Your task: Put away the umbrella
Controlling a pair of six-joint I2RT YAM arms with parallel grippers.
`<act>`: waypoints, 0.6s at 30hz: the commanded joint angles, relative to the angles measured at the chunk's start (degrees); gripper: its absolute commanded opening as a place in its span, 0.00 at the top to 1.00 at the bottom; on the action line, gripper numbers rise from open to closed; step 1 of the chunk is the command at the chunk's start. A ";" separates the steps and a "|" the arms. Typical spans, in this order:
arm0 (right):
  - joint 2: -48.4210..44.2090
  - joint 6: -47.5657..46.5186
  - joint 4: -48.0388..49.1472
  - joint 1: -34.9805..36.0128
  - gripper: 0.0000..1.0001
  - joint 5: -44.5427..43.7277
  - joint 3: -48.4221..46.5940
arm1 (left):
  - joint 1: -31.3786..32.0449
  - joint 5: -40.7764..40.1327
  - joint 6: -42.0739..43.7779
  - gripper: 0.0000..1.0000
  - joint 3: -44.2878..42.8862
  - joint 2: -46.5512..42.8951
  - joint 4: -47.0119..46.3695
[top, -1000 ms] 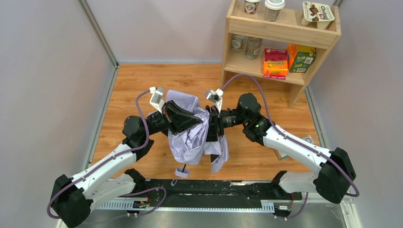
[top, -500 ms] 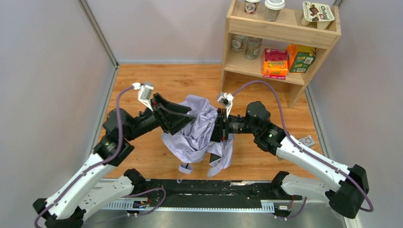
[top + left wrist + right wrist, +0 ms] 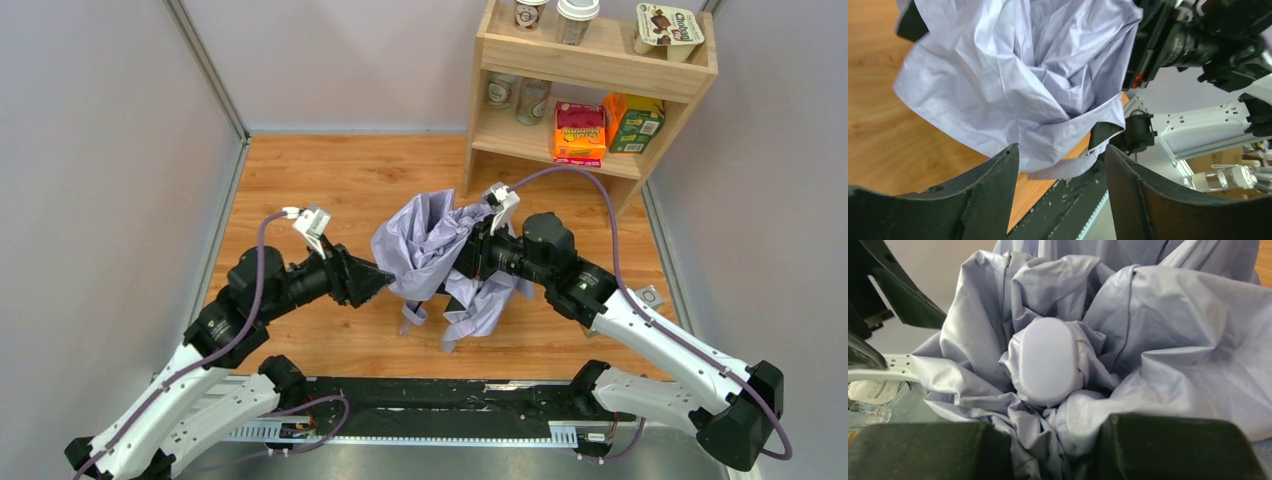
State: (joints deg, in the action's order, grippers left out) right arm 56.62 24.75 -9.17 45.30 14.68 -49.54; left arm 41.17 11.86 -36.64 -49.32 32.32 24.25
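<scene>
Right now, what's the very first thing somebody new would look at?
The crumpled lavender umbrella, bunched up over the middle of the wooden table, with the right gripper pinching its fabric from the right. The left gripper sits open close on its left. At the far right corner, a wooden shelf holds bright boxes and cups.

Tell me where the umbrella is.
Top view: the umbrella is at mid-table, bunched in the right gripper, near the foot of the wooden shelf, with the open left gripper just to its left.

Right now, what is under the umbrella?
Only the wooden table shows around the umbrella. Its hanging fabric hides the spot beneath and, from above, the tips of the right end effector holding it.
</scene>
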 commanded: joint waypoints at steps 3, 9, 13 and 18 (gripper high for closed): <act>-1.25 -1.20 2.75 -0.39 1.00 -3.34 -3.90 | 0.14 2.66 -11.15 0.23 7.45 1.80 -6.74; -2.39 0.38 3.45 -0.47 1.00 -3.51 -3.37 | 0.23 -4.02 -33.54 0.21 26.61 -4.45 -33.63; -2.74 0.65 3.90 -0.47 1.00 -2.90 -3.37 | 0.23 -6.85 -40.16 0.21 33.40 -2.27 -50.15; -2.83 1.09 5.03 -0.47 1.00 -2.02 -2.85 | 0.23 -5.70 -40.70 0.26 34.46 5.55 -65.95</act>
State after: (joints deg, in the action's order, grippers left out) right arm 55.55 25.10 -10.44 45.08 12.10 -50.00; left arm 41.19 7.03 -72.60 -15.03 33.93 -18.79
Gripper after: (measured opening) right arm 0.207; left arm 0.752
